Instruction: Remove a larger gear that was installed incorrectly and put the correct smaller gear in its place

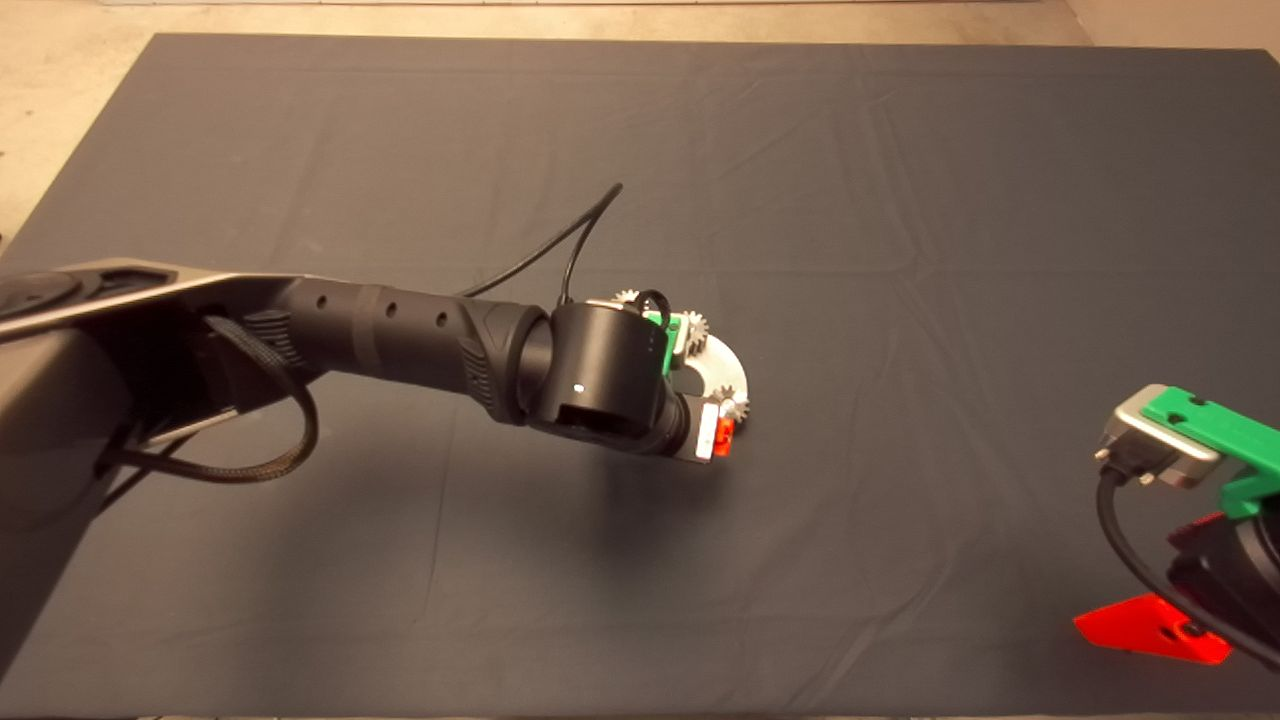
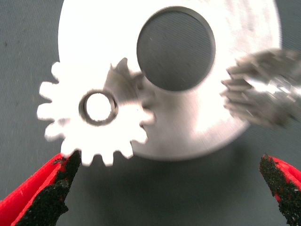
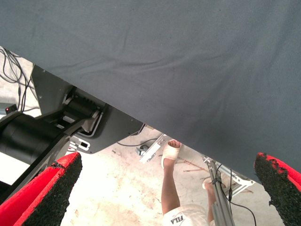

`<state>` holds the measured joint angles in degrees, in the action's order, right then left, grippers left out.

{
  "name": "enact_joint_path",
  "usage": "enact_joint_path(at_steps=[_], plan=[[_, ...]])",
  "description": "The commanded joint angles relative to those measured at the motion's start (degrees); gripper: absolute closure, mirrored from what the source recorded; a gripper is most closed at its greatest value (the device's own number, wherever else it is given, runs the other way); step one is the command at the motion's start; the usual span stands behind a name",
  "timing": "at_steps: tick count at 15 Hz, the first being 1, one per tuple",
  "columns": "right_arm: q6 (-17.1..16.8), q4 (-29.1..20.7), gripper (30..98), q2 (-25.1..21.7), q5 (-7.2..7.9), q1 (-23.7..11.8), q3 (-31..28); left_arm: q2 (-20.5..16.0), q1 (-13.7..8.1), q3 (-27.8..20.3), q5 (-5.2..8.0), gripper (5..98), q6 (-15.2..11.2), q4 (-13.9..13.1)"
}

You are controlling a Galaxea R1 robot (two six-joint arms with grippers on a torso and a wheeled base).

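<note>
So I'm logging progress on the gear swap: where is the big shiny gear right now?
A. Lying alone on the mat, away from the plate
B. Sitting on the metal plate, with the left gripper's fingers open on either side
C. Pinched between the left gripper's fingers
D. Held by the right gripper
B: in the left wrist view the big gear sits on the plate, and the left gripper is wide open, its fingers gripping nothing.

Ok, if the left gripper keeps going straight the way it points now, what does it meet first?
Probably the larger gear, which sits by one pad of the open left gripper, on the round metal plate. Depth is unclear.
</note>
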<state>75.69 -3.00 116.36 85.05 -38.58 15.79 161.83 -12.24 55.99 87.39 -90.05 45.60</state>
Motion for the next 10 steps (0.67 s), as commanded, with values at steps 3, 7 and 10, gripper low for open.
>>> enact_joint_path(at_steps=[3,7,10], plan=[[-0.1,-2.1,31.7,0.1,-0.24,-0.8,-0.2,0.7,1.6,7.2,7.61,5.9,7.2,4.1],[-0.1,-2.1,31.7,0.1,-0.24,-0.7,-0.2,-0.9,1.6,7.2,7.61,5.9,7.5,4.2],[-0.2,-2.0,31.7,0.1,-0.24,0.1,-0.2,-2.5,1.4,6.8,7.61,5.9,8.8,4.8]])
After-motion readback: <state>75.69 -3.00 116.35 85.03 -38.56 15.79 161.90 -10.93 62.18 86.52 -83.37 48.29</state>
